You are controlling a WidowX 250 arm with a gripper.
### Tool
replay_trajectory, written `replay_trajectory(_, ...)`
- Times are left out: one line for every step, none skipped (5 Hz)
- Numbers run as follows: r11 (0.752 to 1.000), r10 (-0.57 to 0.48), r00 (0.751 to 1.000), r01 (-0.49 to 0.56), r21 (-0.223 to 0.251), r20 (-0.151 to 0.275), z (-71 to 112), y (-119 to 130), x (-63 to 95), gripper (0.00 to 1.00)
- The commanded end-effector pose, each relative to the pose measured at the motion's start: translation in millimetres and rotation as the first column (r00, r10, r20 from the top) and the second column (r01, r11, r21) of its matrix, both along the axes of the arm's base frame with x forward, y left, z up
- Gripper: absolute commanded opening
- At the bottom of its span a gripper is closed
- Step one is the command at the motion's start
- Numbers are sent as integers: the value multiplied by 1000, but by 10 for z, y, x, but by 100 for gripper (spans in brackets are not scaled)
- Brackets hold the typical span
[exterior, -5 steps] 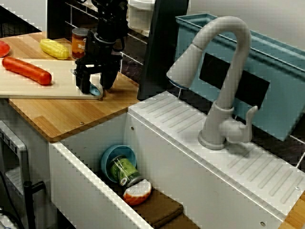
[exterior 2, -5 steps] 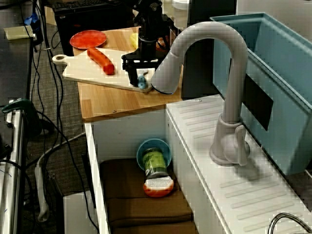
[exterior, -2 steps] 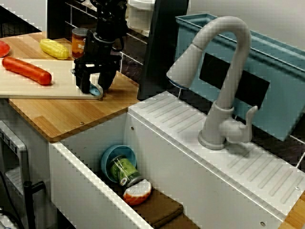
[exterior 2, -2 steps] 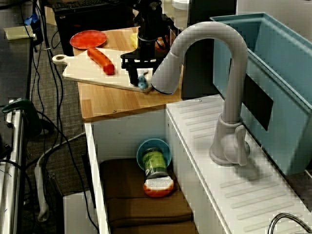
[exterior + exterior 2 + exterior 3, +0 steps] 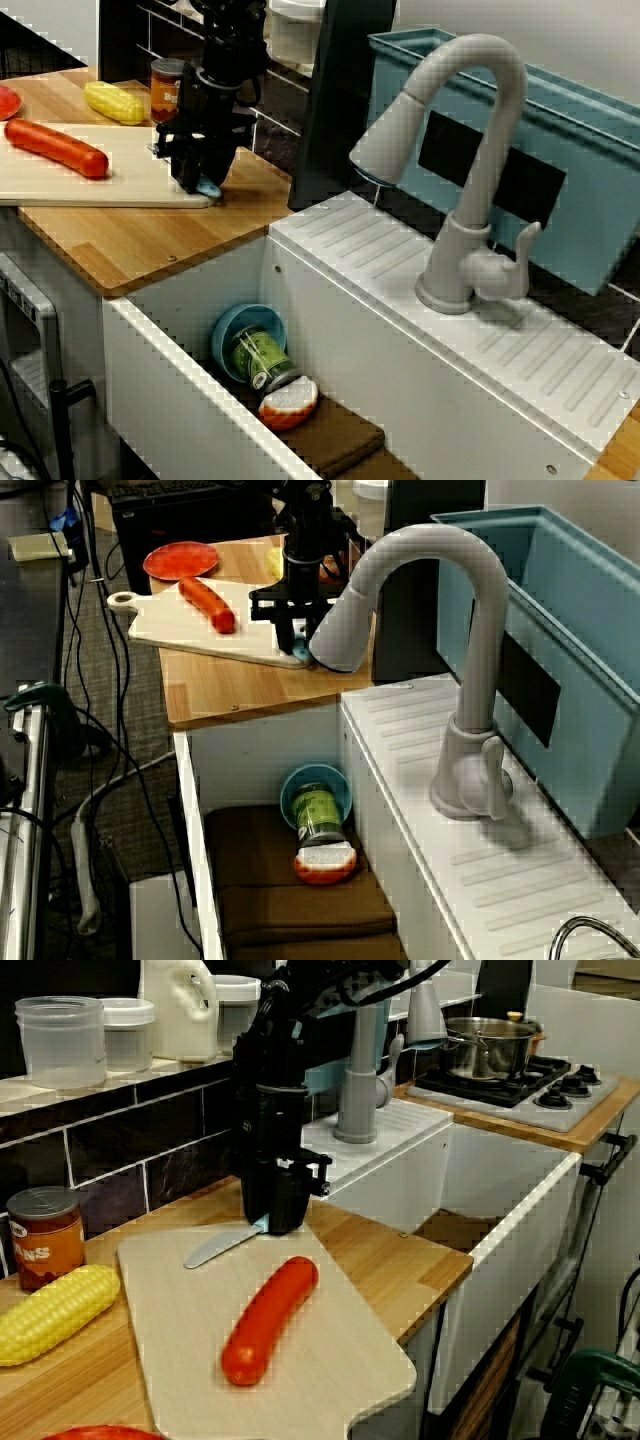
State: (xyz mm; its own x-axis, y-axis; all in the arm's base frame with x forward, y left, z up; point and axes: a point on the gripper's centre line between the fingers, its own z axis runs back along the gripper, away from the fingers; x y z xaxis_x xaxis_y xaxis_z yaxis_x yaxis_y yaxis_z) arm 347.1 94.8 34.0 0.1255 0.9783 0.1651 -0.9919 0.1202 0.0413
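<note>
Even overhead indoor light, all three views moderately bright. Jagged compression edges on the white sink (image 5: 170,390) front in the view across the sink. Soft short shadow beside the faucet (image 5: 478,660) base in the high view. Counter-level view: black gripper (image 5: 272,1222) loses detail, knife (image 5: 215,1248) blade shows pale sheen, pot (image 5: 485,1048) at upper right slightly soft

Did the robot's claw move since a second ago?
Yes. The gripper stayed over the cutting board's corner, but its fingers pinched inward onto the knife.
</note>
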Motion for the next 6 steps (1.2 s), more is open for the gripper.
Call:
replay_trajectory(1000, 13, 998, -14, 17, 55, 220, 62, -104, 0)
replay_trajectory(1000, 19, 998, -19, 9, 55, 253, 80, -94, 0)
replay_trajectory(1000, 23, 998, -23, -1, 51, 287, 102, -93, 0)
replay_trajectory(1000, 24, 998, -23, -7, 52, 314, 115, -97, 0)
replay_trajectory(999, 31, 998, -30, -16, 50, 343, 136, -80, 0)
replay_trajectory(999, 32, 998, -31, -25, 54, 383, 145, -81, 0)
